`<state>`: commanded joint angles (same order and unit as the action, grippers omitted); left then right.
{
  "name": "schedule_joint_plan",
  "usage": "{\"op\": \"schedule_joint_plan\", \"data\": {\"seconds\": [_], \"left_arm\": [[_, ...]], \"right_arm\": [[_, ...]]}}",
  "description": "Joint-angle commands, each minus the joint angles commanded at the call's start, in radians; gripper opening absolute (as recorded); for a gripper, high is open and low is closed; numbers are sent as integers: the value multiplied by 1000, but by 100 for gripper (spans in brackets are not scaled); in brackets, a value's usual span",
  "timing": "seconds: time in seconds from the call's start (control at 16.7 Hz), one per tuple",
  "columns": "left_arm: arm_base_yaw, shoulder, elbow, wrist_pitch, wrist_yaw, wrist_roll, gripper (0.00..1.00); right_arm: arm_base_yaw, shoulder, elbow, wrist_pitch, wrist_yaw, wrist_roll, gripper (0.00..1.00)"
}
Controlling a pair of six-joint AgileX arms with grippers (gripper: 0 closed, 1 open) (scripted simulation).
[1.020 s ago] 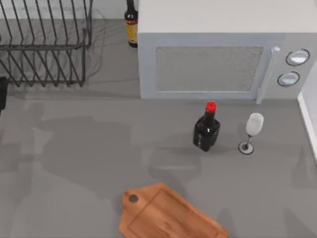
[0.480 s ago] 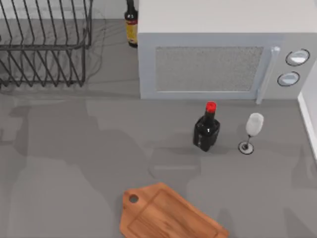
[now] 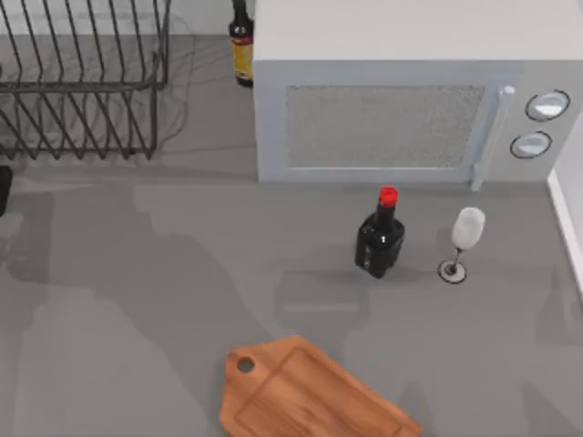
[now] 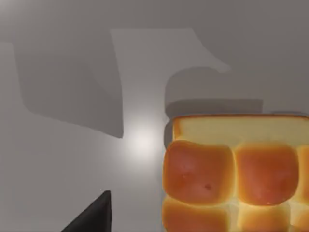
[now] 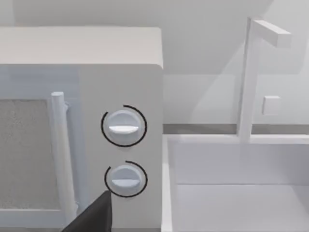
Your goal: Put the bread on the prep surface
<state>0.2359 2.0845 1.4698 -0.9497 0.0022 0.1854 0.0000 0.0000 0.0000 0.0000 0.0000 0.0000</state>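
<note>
The bread (image 4: 231,179), a golden pull-apart loaf, lay on the grey countertop (image 4: 72,145) directly beneath the left wrist camera, while the prep surface (image 3: 310,396) — an orange-brown wooden board — sat at the near edge of the top view, bare. Whether either gripper was open could not be told. The risk looked plain: an off-centre descent could crush or nudge the soft loaf — or a loose hold drop it short of the board.

Microwave (image 3: 401,114) at back; rack (image 3: 82,77) far left; dark bottle (image 3: 380,238) just beside wineglass (image 3: 462,242); sink (image 5: 241,183) right.
</note>
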Motion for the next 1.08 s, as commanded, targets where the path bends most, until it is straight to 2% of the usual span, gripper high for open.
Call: {"op": "schedule_joint_plan", "data": {"seconds": [0.18,0.48,1.08], "left_arm": [[2,44,-60,105,0,2,100],[3,54,-72,122,0,3,100],[3,54,-72,122,0,3,25]], "right_arm": [[0,0,0,0,0,0,100],[0,0,0,0,0,0,100],[0,0,0,0,0,0,100]]}}
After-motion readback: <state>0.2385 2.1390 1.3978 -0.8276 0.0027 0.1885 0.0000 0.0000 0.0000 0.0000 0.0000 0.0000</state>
